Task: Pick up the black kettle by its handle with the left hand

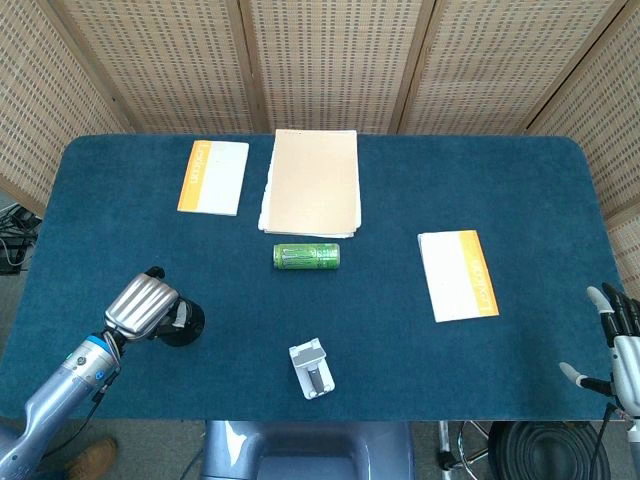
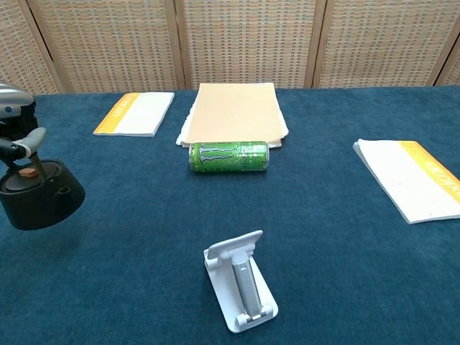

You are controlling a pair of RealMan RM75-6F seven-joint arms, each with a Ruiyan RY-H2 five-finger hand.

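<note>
Far left, near the front edge of the blue table: left hand curled over the handle of the black kettle, fingers pressed together around it, thumb tip poking out above the lid in the chest view. Whether the kettle's base touches the cloth or hangs clear of it: cannot tell. Small brown knob on the lid, spout hole facing the table's middle.

Behind that, toward the back edge: a white booklet with an orange strip, lying flat. Just right of it, a stack of tan paper, squared off against the back half of the table. Directly in front of the stack and close to it, a green can on its side, lengthwise across the table.

Nearer the front edge, centre: a white phone stand, tilted back, well apart from the kettle.

Right of centre: a second white booklet with an orange edge, flat.

Far right, off the table corner: right hand, fingers spread, holding nothing.
</note>
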